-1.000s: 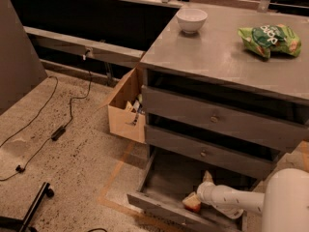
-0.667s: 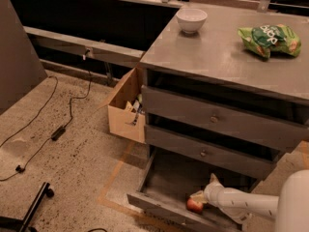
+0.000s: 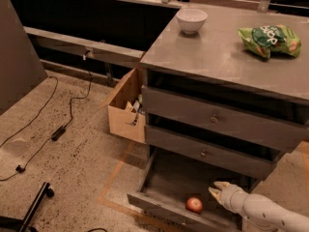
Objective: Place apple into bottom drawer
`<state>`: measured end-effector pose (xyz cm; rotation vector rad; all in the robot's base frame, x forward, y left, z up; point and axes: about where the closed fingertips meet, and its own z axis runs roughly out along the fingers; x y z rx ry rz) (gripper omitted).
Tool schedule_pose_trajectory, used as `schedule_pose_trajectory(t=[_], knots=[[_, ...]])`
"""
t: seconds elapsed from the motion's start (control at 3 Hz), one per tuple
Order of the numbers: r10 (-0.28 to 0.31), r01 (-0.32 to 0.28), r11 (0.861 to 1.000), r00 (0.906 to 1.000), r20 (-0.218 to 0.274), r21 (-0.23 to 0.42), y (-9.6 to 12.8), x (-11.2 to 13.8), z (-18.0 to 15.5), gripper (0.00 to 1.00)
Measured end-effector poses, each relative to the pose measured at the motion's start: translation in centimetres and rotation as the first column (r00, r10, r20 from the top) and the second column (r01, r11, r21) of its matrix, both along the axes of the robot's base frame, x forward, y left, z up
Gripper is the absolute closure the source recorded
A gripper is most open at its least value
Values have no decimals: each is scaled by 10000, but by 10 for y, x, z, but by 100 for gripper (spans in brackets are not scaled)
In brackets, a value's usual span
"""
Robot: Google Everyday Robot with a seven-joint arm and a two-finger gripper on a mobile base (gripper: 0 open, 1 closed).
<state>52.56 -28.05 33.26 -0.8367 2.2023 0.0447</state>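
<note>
We see the apple (image 3: 194, 205) in the bottom drawer (image 3: 174, 180), near its front edge. The gripper (image 3: 215, 188) hangs just right of it, not touching. On top of the cabinet (image 3: 217, 52), the bowl (image 3: 191, 20) stands left of the snack bag (image 3: 269, 38); the cardboard box (image 3: 120, 117) is left of the cabinet.

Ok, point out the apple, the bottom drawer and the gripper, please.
apple (image 3: 194, 205): camera view, middle of its red skin.
bottom drawer (image 3: 176, 178): camera view, bare grey floor.
gripper (image 3: 217, 188): camera view, between its fingertips, over the drawer beside the apple.

Dim warm light, gripper (image 3: 217, 188) over shadowed drawer (image 3: 169, 183)
</note>
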Motion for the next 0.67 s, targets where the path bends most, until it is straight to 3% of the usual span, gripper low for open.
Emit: schedule_pose_trajectory(t=[0.33,0.67], knots=[[1228,-1263,9918,9844,1257,209,3,-1,44,88],[1205,-1282,9917,9476,2960,66,-24,5,122,88]])
